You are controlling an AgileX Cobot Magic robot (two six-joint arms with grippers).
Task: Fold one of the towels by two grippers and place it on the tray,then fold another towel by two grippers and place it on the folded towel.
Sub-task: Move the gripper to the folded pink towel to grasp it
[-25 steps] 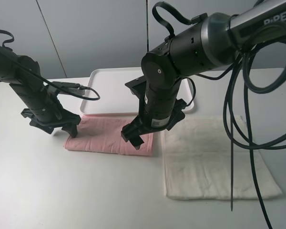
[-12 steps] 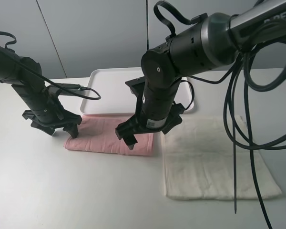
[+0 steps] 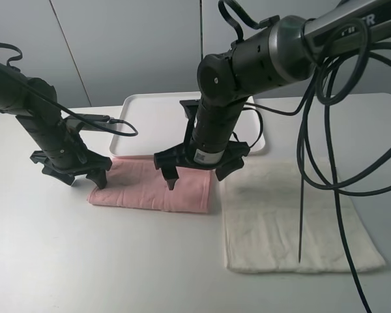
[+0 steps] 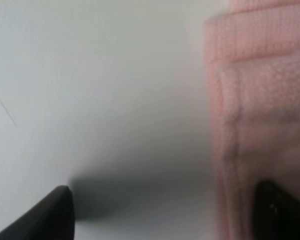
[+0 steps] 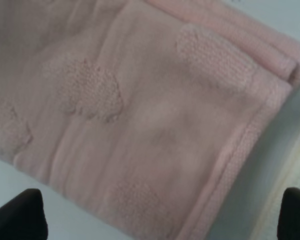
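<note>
A pink towel (image 3: pixel 146 186), folded into a long strip, lies on the white table just in front of the white tray (image 3: pixel 150 120). A white towel (image 3: pixel 293 218) lies flat to its right. My left gripper (image 3: pixel 83 177) is open and low at the strip's left end; in the left wrist view (image 4: pixel 167 215) one finger is over the bare table and the other over the pink towel (image 4: pixel 260 125). My right gripper (image 3: pixel 195 177) is open and hovers over the strip's right end. The right wrist view (image 5: pixel 155 220) shows the pink towel (image 5: pixel 140 125) between its spread fingers.
The tray holds nothing. Black cables (image 3: pixel 313 163) hang from the right arm over the white towel. The left arm's cable (image 3: pixel 104 120) loops over the tray's left edge. The white towel's edge (image 5: pixel 295 160) lies right beside the pink one.
My right gripper has turned and shifted a little left and back over the pink towel, its fingers now spread across the strip's right end. The left gripper has barely moved.
</note>
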